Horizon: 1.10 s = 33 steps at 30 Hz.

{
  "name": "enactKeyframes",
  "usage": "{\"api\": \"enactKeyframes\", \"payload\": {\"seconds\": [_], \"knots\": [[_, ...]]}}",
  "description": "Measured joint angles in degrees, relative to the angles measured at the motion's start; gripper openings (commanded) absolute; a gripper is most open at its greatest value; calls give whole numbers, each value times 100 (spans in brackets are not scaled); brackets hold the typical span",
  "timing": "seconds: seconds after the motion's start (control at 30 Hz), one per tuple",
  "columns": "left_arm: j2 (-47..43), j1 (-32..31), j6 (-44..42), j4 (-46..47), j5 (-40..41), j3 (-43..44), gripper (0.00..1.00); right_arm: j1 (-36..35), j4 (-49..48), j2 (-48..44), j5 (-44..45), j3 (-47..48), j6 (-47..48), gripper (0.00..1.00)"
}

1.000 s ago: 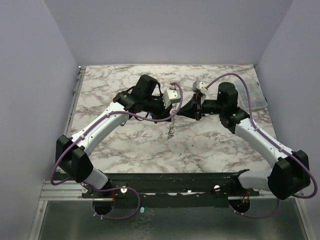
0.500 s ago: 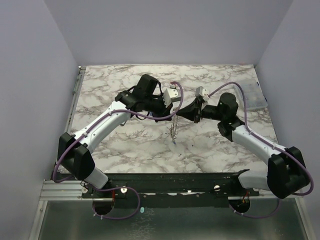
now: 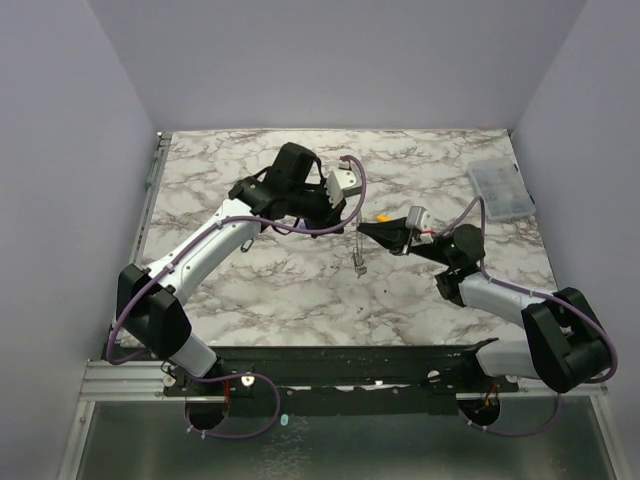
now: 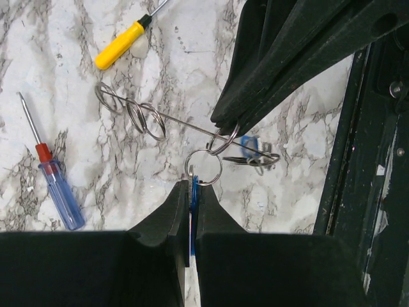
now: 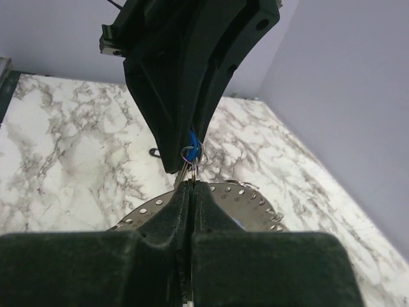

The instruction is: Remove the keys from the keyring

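Marbled worktop [image 3: 250,290], pale violet walls on three sides. Both arms reach in and meet above the middle of it. Left gripper [image 4: 192,185] clenched: its two fingers pinch the thin blue head of one key [image 4: 193,199], edge-on between the pads. That key hangs from the keyring [image 4: 218,173], a small silver split ring held in the air just past the left fingertips. Right gripper [image 5: 191,185] also clenched, coming in from the right and facing the left one; a thin strip of metal rises from between its closed fingers to the ring cluster, and in the left wrist view a curve of ring shows right under its tips, so it looks to be gripping the ring set. The two gripper tips are almost touching, with the keyring between them. From above, the bunch shows as a short thin silver line dropping from where the grippers meet. A second key [image 4: 249,148], blue-headed, sits with more small rings just beyond the right gripper's tip; cannot tell whether it hangs or lies flat. Hanging in the air with the keyring: a length of wire with coiled loops [image 4: 131,112]. On the worktop below: a yellow screwdriver [image 4: 120,46] farther off, a red-and-blue screwdriver [image 4: 59,192] to one side. Clear plastic box [image 3: 497,190] at the far right edge. In the right wrist view a pale perforated band [image 5: 249,199] curves behind the fingers; unclear what it is.
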State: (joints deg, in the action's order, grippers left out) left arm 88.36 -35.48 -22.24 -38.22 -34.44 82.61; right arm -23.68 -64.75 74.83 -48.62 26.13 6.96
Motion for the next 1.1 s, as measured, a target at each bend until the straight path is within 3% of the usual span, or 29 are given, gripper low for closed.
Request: {"api": "enactKeyframes", "payload": {"seconds": [0.23,1.1], "knots": [[0,-26,-4,81,-15,151,0,-2,-761,2,205,-201,186,1],[273,-313,-286,-81,142,422,0,-125,-1519,33,382,-407,417,1]]}}
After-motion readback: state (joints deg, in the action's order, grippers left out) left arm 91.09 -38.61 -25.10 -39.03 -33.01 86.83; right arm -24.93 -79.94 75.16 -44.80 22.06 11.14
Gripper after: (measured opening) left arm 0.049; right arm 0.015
